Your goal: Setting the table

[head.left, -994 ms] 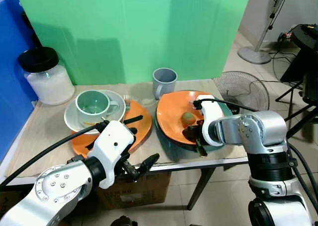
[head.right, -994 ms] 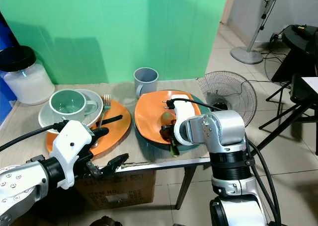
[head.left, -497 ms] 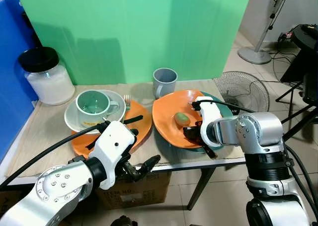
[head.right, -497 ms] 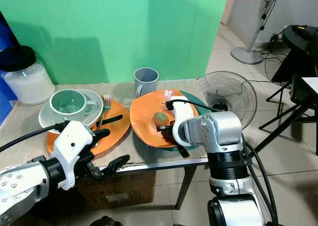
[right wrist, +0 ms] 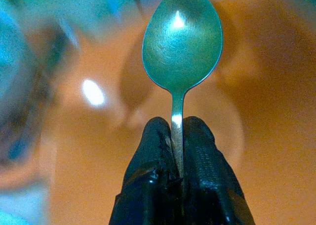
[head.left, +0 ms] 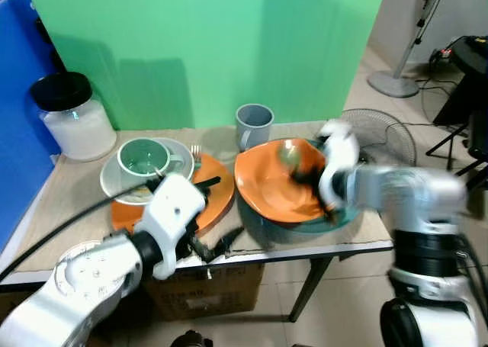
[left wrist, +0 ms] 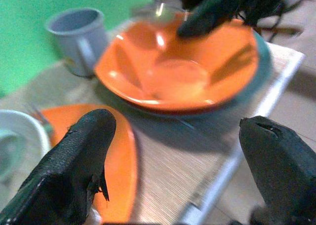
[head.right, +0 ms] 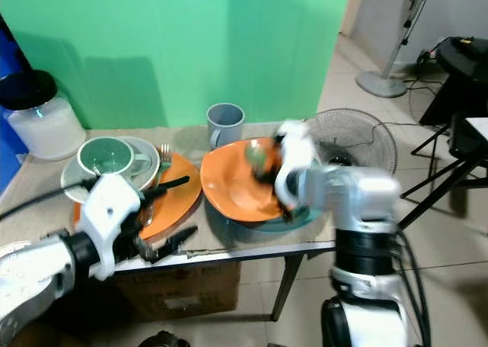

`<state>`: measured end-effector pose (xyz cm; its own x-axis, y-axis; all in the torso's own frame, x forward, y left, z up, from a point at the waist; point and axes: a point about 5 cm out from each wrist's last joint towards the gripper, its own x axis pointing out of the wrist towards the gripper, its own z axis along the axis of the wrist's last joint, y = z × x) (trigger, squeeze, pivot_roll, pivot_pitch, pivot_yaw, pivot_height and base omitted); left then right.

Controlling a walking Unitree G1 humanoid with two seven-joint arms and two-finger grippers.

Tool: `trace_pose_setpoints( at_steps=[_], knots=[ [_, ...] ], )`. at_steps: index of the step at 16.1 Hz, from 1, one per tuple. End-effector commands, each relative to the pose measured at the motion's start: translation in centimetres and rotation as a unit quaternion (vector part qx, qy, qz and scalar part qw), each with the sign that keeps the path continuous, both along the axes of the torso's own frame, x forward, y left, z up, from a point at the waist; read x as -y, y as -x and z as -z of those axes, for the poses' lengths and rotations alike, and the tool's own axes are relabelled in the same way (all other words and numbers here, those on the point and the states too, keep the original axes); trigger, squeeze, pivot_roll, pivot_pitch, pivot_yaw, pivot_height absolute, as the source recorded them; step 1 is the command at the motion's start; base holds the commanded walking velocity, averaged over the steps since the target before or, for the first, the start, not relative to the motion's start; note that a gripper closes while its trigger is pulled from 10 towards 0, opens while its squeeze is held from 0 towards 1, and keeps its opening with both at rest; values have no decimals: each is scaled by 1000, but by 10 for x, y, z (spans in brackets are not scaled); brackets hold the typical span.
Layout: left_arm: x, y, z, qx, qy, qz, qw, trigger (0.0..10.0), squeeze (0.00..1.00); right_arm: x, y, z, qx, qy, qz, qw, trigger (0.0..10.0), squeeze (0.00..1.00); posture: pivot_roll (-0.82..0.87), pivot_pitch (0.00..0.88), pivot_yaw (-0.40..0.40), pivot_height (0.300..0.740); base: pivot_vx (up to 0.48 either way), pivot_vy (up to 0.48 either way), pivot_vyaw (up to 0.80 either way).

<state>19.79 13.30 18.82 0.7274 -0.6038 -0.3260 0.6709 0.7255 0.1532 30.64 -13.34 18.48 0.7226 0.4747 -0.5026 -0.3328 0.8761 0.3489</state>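
The right gripper (right wrist: pixel 177 131) is pinching the thin handle of a small green-tinted metal spoon (right wrist: pixel 181 39) between its two black fingers, which are pressed together around it. The spoon is oval-bowled and shiny, with a bright glint on its bowl. Its long axis is running straight out from the fingertips, bowl end pointing away from the gripper. In the head views the right gripper (head.left: pixel 309 173) is blurred with motion, and it is holding the spoon (head.left: pixel 288 156) above the far part of a deep orange bowl (head.left: pixel 276 191).

That orange bowl is sitting on a flat dark teal plate (head.left: pixel 335 219) near the right edge of the table (head.left: pixel 72 191). There is one spoon, one orange bowl and one teal plate.

The left gripper (left wrist: pixel 177 160) is hanging at the front edge of the table, its two black fingers spread wide apart and gripping nothing.

Toward the left side of the table a flat orange plate (head.left: pixel 213 198) is lying, with a white saucer (head.left: pixel 114 183) overlapping its far left rim and one pale green cup (head.left: pixel 141 158) standing on the saucer. One fork (head.left: pixel 195 155) is resting on the orange plate's far rim.

One grey mug (head.left: pixel 253 124) is standing at the table's back edge. One glass jar with a black lid (head.left: pixel 69 117) is standing at the back left corner.
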Motion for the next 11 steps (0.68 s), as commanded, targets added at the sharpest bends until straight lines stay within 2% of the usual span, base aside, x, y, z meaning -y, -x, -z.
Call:
trace_pose_setpoints(
  at_steps=[1,2,3,5,7,9,11],
  knots=[
    [-5,-8,-4,29,0,-35,999,10000,0,10,3,-26,110,-28,2,994,4745,0,-54,0,44,740,0,0,0],
    [-3,-13,-4,50,6,-59,997,10000,0,16,10,-35,173,-21,1,985,10000,0,-54,0,44,740,0,0,0],
    [-1,-17,-5,74,8,-77,994,10000,0,19,17,-36,185,-26,6,982,10000,0,-66,0,54,740,0,0,0],
    [6,-19,-6,92,28,-96,991,10000,0,23,25,-43,215,-76,26,973,10000,0,-85,0,66,740,0,0,0],
    [16,-26,-6,136,31,-140,980,10000,0,39,44,-41,261,-1,90,961,10000,0,-102,0,80,740,0,0,-716],
    [16,-26,-7,141,55,-168,974,10000,0,51,51,-36,270,11,138,953,10000,0,-109,0,87,740,0,0,-775],
    [16,-23,-5,150,51,-174,972,10000,0,62,58,-30,275,15,179,944,10000,0,-111,0,89,740,0,0,-788]
  ],
)
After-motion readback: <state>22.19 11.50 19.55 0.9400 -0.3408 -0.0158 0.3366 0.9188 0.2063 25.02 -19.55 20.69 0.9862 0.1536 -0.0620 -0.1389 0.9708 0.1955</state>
